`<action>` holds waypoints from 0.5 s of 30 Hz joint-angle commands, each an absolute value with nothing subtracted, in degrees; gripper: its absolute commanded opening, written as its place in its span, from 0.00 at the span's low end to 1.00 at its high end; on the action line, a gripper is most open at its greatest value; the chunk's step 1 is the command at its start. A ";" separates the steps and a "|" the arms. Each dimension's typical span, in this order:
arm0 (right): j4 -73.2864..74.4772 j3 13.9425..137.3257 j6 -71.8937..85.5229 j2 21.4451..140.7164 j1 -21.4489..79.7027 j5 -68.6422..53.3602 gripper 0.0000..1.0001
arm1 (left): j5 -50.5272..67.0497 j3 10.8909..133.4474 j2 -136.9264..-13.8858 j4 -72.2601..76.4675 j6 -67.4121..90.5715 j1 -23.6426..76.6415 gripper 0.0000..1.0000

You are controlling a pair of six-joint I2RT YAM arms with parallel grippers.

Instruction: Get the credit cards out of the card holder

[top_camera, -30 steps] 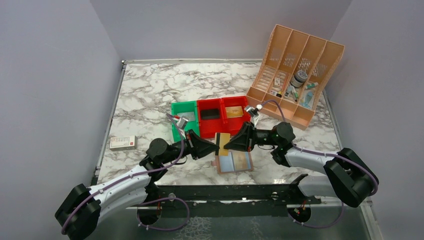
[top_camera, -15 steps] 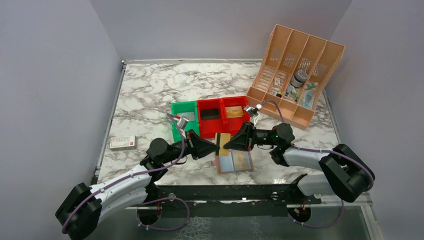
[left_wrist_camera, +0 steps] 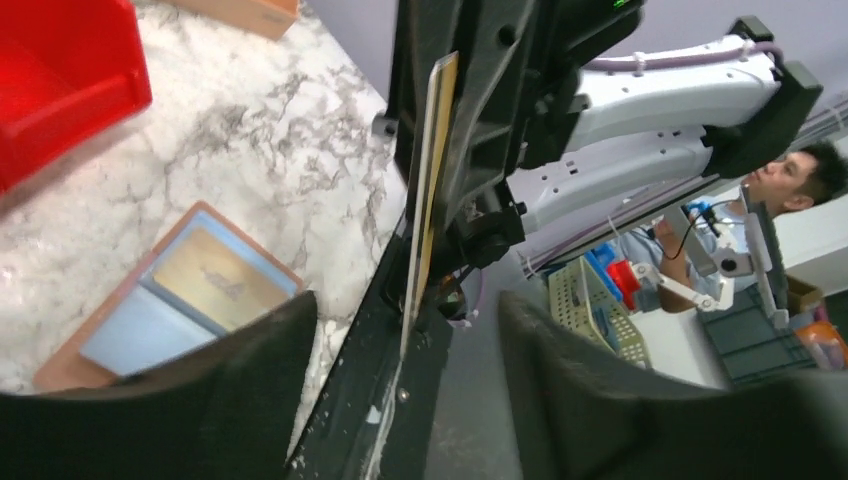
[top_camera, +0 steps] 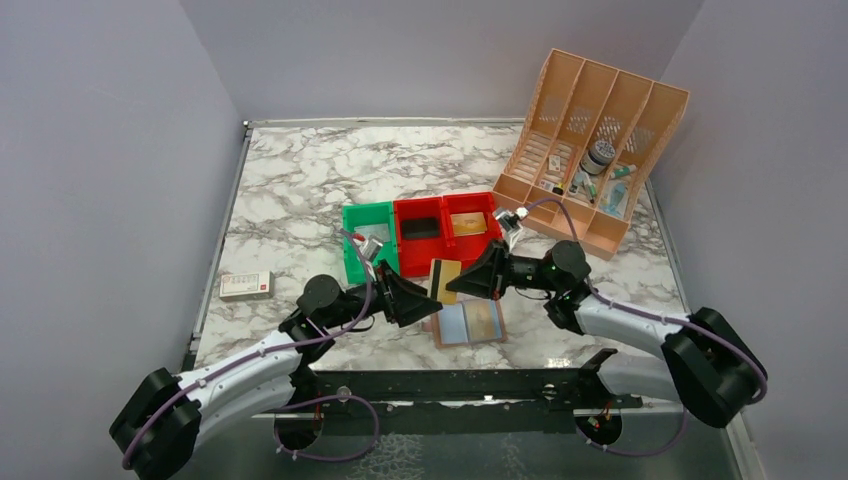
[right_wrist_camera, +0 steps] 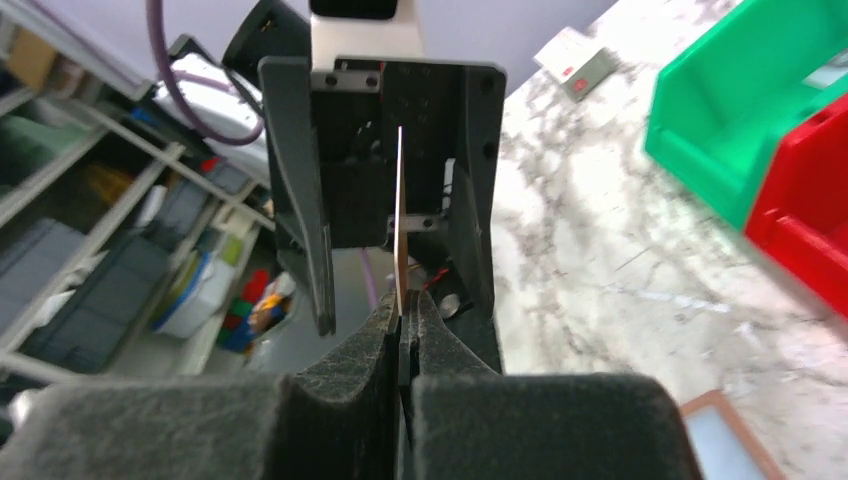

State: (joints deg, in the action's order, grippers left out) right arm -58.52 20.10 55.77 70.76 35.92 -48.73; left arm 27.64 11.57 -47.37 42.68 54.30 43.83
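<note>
The right jaws are pressed shut on the right-hand edge of the yellow-gold card. They hold it upright in the air between the two arms. The left jaws stand apart on both sides of the same card and do not touch it.

I judge that the card is very light, stiff and thin, with smooth faces that can slip. A pinch on the flat faces near one short edge should hold it well. A deeper bite would be safer, because only a narrow strip is inside the right jaws.

The bench lies under both jaws. The peach file organizer stands well beyond the right jaws but is close to the right arm's likely path. The red bins and the green bin are just beyond the jaws, so a forward swing could knock their rims. The card holder lies open and flat directly below the jaws. A tan card shows through one of its clear pockets, so the task is probably not finished. This one will likely be harder to take, because the pocket covers its faces. A small white box rests well to the outer side of the left jaws.

The left jaws themselves stand closest in the way, since they surround the held card.
</note>
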 commanded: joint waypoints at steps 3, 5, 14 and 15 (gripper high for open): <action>-28.39 26.34 32.67 62.76 36.06 -36.95 0.01 | 21.36 10.57 -41.42 28.91 51.30 43.68 0.94; -23.19 27.48 29.01 61.13 36.04 -32.91 0.01 | 18.43 10.23 -38.91 24.63 51.04 43.68 0.99; -6.49 33.26 14.35 60.85 36.04 -2.27 0.01 | 11.51 15.46 -34.16 3.61 44.56 43.68 0.99; -7.02 33.51 13.29 61.94 36.01 -0.59 0.01 | 11.25 15.85 -34.35 2.73 44.18 43.68 0.99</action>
State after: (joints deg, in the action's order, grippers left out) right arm -14.04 30.35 23.00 59.96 35.94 -15.97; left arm 15.46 12.14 -35.22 12.69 48.64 43.83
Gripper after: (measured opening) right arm 0.016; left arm 0.992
